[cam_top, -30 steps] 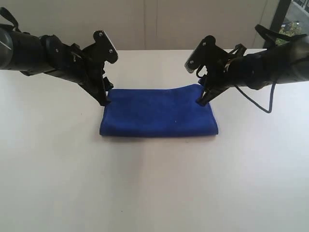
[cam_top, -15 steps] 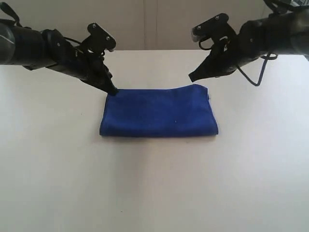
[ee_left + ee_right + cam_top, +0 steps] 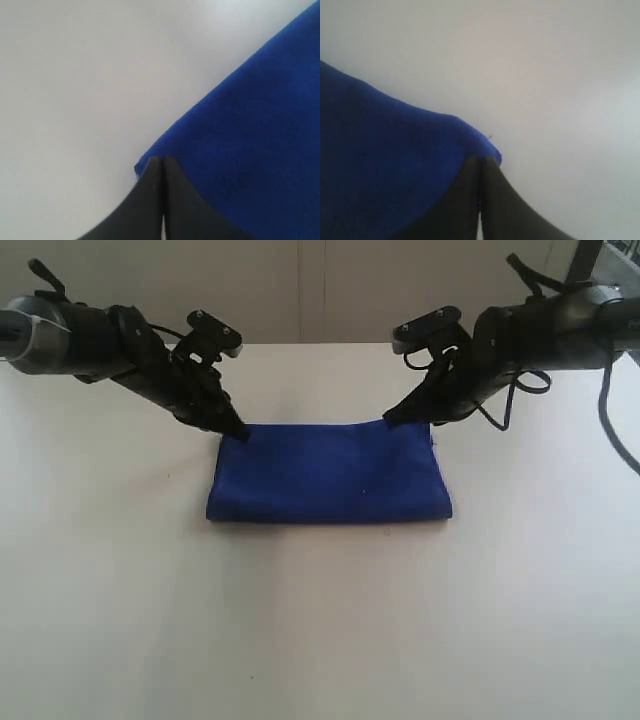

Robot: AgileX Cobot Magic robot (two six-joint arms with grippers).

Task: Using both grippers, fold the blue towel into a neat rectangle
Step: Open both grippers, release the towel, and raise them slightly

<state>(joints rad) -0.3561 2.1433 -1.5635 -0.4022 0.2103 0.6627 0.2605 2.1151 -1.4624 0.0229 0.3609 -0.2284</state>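
Plain white desk [image 3: 320, 620] fills most of the exterior view, with a pale panelled wall [image 3: 300, 290] behind its far edge. One royal-blue soft fabric towel [image 3: 330, 472] lies flat on it as a folded rectangle, about midway between the left and right edges and nearer the far edge than the near one.

Left black pincer gripper [image 3: 240, 434] has its tip at the towel's far-left corner. Right black pincer gripper [image 3: 390, 420] has its tip at the far hem, near the far-right corner. In both wrist views the dark fingers [image 3: 145, 200] are pressed together, with only a hairline seam between them and the tips at the cloth's edge.

Whether any fabric is nipped in either seam cannot be told. Both arms are cut off by the picture's sides. The towel's layers cannot be counted, and its underside is hidden.
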